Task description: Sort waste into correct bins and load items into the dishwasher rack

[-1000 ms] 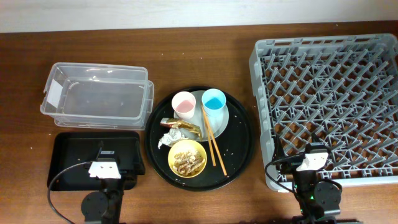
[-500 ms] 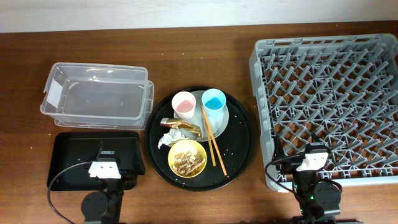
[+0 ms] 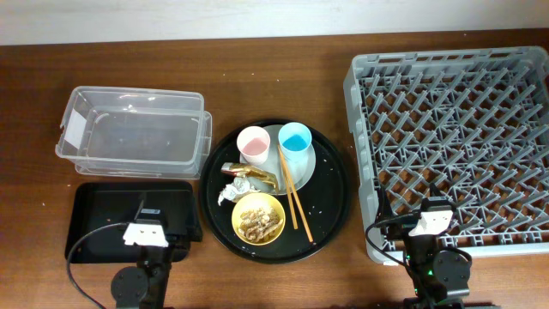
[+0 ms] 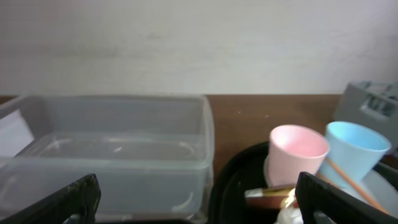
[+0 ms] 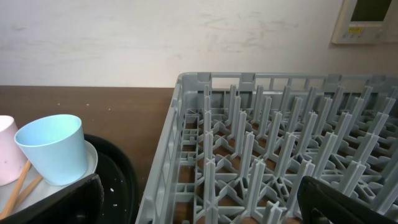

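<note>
On the round black tray [image 3: 336, 196] sit a pink cup [image 3: 253, 144], a blue cup [image 3: 294, 139], a pale plate [image 3: 304, 164], wooden chopsticks [image 3: 292, 194], a yellow bowl [image 3: 273, 230] of tan food scraps [image 3: 257, 221], a white tissue [image 3: 229, 193] and a gold-brown wrapper [image 3: 249, 173]. The clear tub [image 3: 133, 129] is at the left, with the black rectangular tray [image 3: 94, 215] in front of it. The grey rack [image 3: 455, 129] is at the right. My left gripper [image 3: 147, 215] is open and empty over the black tray. My right gripper [image 3: 431, 210] is open and empty over the rack's front edge.
The left wrist view shows the tub [image 4: 112, 143], pink cup [image 4: 298, 152] and blue cup [image 4: 354, 146] ahead of the open jaws [image 4: 199, 205]. The right wrist view shows the rack [image 5: 280, 143] ahead of the open jaws [image 5: 199, 205], with the blue cup [image 5: 53, 149] to the left.
</note>
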Controlling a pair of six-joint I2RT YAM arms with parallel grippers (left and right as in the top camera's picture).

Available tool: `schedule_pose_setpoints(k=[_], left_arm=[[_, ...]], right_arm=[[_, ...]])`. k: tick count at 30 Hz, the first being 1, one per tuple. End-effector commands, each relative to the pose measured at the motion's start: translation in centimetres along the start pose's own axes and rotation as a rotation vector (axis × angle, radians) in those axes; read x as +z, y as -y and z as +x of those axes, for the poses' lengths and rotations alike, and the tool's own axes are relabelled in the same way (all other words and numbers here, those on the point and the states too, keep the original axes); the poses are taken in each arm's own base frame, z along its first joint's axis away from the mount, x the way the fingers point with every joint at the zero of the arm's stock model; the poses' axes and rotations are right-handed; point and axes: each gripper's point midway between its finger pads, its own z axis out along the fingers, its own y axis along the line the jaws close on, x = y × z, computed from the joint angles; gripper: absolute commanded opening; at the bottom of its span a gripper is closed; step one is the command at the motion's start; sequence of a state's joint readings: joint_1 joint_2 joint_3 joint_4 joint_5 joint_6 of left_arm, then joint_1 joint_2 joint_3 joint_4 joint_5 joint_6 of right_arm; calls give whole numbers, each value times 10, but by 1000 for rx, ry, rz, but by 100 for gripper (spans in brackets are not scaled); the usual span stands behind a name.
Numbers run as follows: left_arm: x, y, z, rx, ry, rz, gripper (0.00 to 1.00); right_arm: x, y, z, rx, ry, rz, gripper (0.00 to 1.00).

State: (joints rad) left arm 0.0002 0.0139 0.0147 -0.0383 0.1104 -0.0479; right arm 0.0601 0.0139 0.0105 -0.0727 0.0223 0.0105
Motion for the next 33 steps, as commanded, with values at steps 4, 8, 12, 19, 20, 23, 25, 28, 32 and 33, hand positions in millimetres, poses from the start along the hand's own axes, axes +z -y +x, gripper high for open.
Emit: schedule_pose_setpoints(k=[4, 8, 12, 19, 20, 23, 25, 28, 32, 33], left_arm=[[-12, 32, -29, -29, 3, 169, 100], [-37, 37, -89, -75, 42, 171, 99], [-54, 39, -137, -86, -16, 152, 99], [-28, 61, -168, -169, -350, 267, 99], [-20, 65, -167, -192, -419, 287, 99], [6, 71, -161, -235, -527, 331, 100], [25, 68, -143, -260, -605, 323, 100], [45, 67, -116, -309, -712, 320, 100], [43, 67, -75, -441, -917, 236, 99], [42, 63, -65, -448, -955, 179, 95]], right_arm=[[0, 1, 3, -4, -5, 7, 98], [0, 1, 3, -4, -5, 7, 98], [0, 1, 3, -4, -5, 7, 98], [0, 1, 3, -4, -5, 7, 98], [0, 1, 3, -4, -5, 7, 98], [0, 1, 3, -4, -5, 7, 98], [0, 1, 3, -4, -5, 7, 98], [0, 1, 3, -4, -5, 7, 98], [0, 1, 3, -4, -5, 7, 98], [0, 1, 3, -4, -5, 7, 98]])
